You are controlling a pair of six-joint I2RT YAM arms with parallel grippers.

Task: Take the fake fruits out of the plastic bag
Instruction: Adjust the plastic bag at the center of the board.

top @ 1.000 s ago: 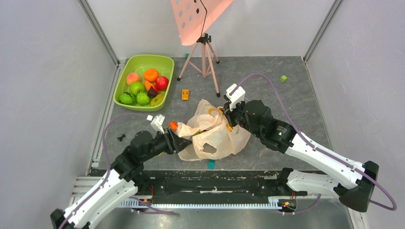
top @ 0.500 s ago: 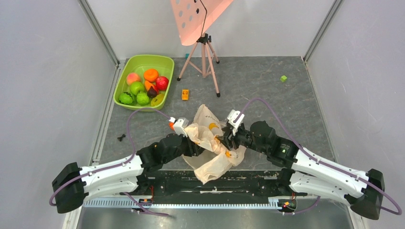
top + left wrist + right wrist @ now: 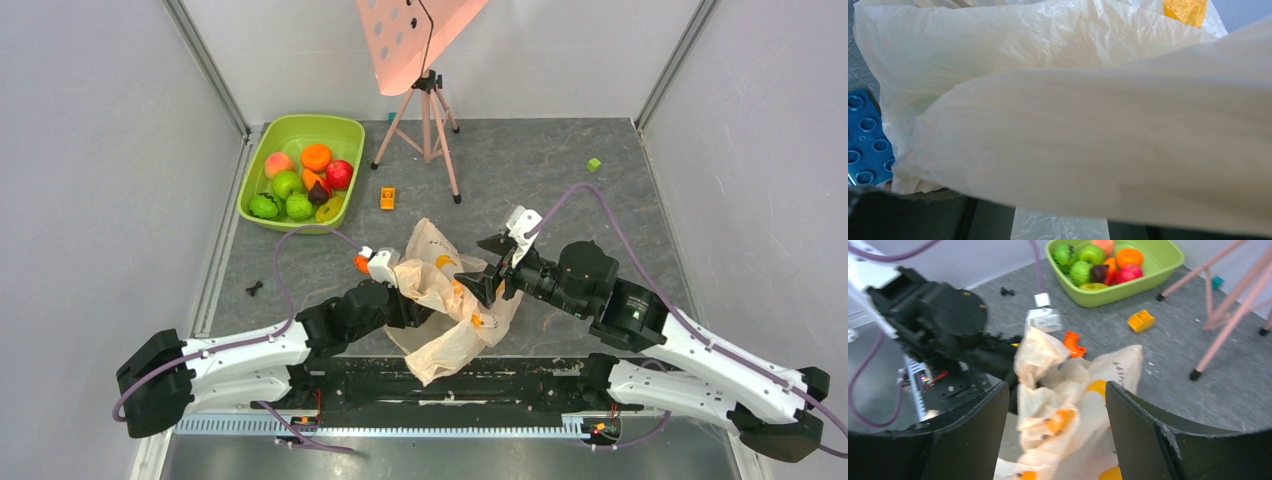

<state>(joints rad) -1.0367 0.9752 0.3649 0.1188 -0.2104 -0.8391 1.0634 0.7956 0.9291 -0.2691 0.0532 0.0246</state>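
Note:
The plastic bag [image 3: 452, 322] lies crumpled between my two arms, its lower end at the table's near edge. In the left wrist view the bag [image 3: 1073, 150] fills the frame and hides the fingers. Seen from above, my left gripper [image 3: 403, 304] is pushed in under the bag's left folds. My right gripper [image 3: 482, 264] stands open at the bag's right side, its fingers [image 3: 983, 425] wide apart with loose bag [image 3: 1063, 390] in front of them. The fake fruits [image 3: 300, 183] sit in a lime-green tub [image 3: 300, 124], also seen from the right wrist as fruits [image 3: 1098, 262]. No fruit shows in the bag.
An orange arc piece [image 3: 360, 263] lies left of the bag, a yellow-orange block [image 3: 388, 198] beyond it. A pink tripod [image 3: 430, 120] stands at the back. A green block [image 3: 594, 165] lies far right. A blue studded block [image 3: 863, 137] lies by the bag. A small black part [image 3: 255, 289] lies left.
My right gripper let go of the bag, opened and rose a little. The left arm stretched low along the table, and the bag slid toward the near edge.

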